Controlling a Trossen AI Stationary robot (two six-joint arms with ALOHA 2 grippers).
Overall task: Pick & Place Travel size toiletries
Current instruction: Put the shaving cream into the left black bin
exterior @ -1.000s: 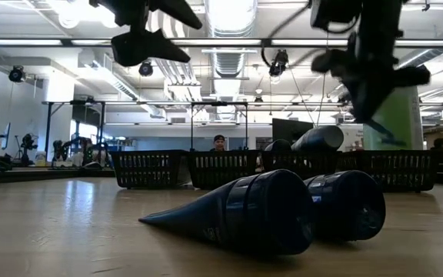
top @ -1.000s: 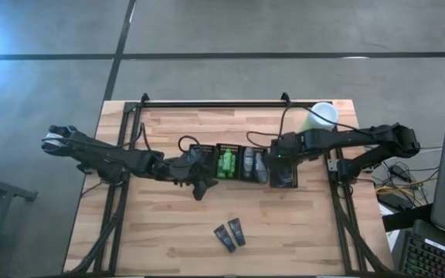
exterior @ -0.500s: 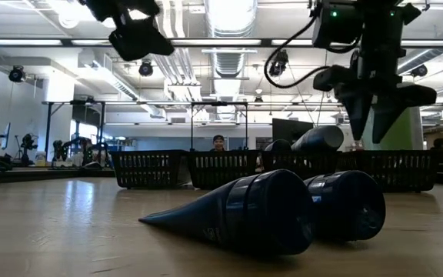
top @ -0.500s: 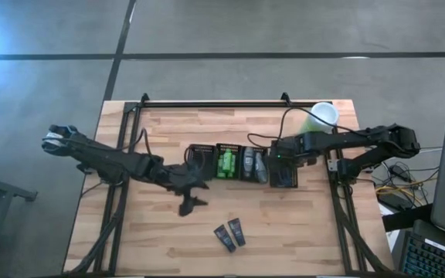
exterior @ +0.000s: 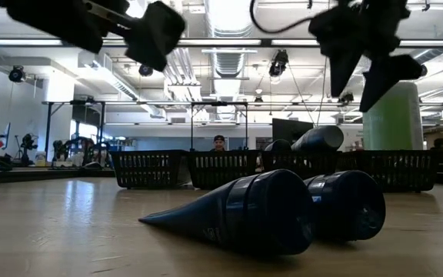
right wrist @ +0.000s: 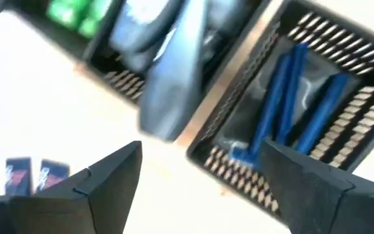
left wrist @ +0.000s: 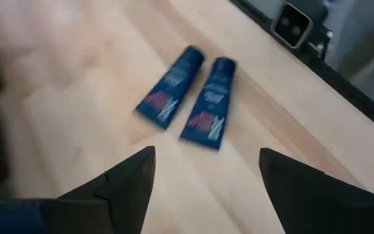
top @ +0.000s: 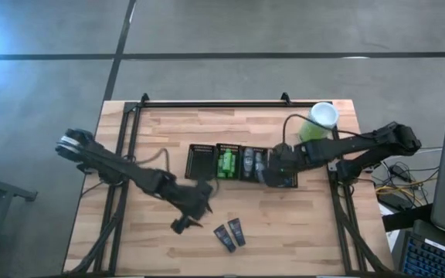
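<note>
While the left claw hangs released above the light wooden desk, just left of the two dark navy tubes with red print, the step in hand looks like picking one tube & carrying it to the row of black mesh baskets farther back. To do it well, the claw should line up w/ one tube only, fingers across its width, since the pair lies side by side, nearly touching; the left one is the easier pick. The right claw hovers released over the grey tubes and blue-handled razors. Hard to tell: whether the navy tubes touch, how many bright green tubes there are, & what the leftmost basket holds. Wrist views are blurred.
</note>
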